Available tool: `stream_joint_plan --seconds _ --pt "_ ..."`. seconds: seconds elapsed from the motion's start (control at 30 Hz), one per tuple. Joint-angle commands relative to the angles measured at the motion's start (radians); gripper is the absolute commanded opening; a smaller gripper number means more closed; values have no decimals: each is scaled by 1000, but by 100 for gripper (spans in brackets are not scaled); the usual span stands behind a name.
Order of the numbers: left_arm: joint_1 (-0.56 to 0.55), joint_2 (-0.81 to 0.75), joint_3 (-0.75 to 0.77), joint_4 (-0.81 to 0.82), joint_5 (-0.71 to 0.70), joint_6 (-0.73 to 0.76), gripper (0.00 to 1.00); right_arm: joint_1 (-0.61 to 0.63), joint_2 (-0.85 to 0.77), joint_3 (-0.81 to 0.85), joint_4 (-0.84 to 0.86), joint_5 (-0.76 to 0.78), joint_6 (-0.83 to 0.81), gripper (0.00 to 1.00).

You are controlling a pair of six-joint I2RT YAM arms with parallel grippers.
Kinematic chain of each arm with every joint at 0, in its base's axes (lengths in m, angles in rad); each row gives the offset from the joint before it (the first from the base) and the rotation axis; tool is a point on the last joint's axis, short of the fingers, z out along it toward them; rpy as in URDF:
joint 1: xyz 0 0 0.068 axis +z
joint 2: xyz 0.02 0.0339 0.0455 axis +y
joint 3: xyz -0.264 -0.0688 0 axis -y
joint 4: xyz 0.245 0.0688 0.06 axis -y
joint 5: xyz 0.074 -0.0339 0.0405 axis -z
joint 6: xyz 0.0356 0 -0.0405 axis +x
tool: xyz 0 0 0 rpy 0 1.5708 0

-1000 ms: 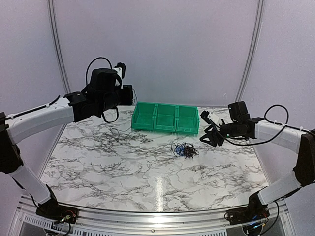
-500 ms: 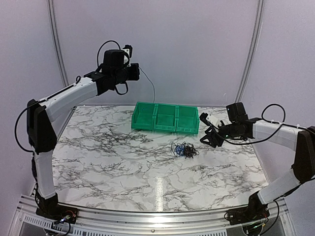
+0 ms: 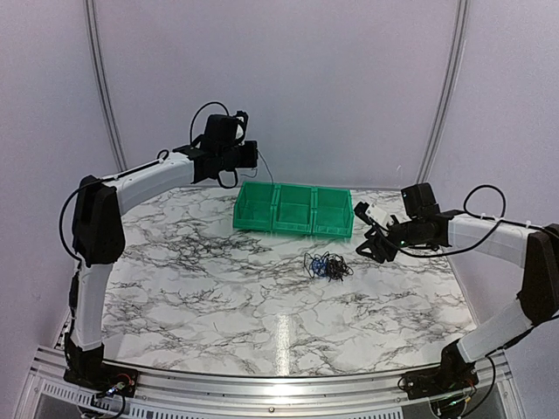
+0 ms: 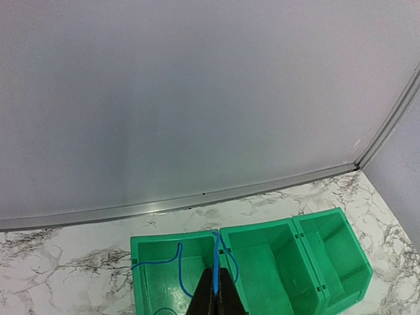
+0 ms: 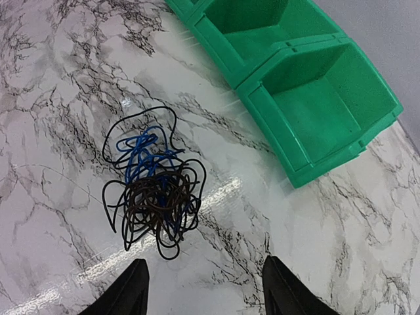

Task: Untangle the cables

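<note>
Pinching a blue cable [image 4: 216, 252] in the shut left fingers [image 4: 205, 300] above the bin [image 4: 295, 230], apparently with its tail down in the left compartment. Holding the right fingers [image 5: 134, 289] wide apart over the desk [image 5: 315, 216], near the clump [image 5: 154, 190] of black and blue cables, not touching it.

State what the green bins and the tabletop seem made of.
Green three-compartment bin row: looks like moulded plastic, uniform colour, soft sheen. White black-veined tabletop: marble-look, glossy, reflecting a light streak; real stone or laminate cannot be told.
</note>
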Motion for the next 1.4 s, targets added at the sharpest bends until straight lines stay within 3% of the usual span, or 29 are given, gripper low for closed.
stream_joint_plan --seconds 0.0,0.6,1.37 --pt "6 21 -30 7 63 -65 0 -9 3 3 12 8 -17 59" --pt "11 169 -45 15 197 -240 0 -6 34 9 -3 13 -31 59" --pt "23 228 -73 9 207 -244 0 2 60 14 -16 32 -46 59"
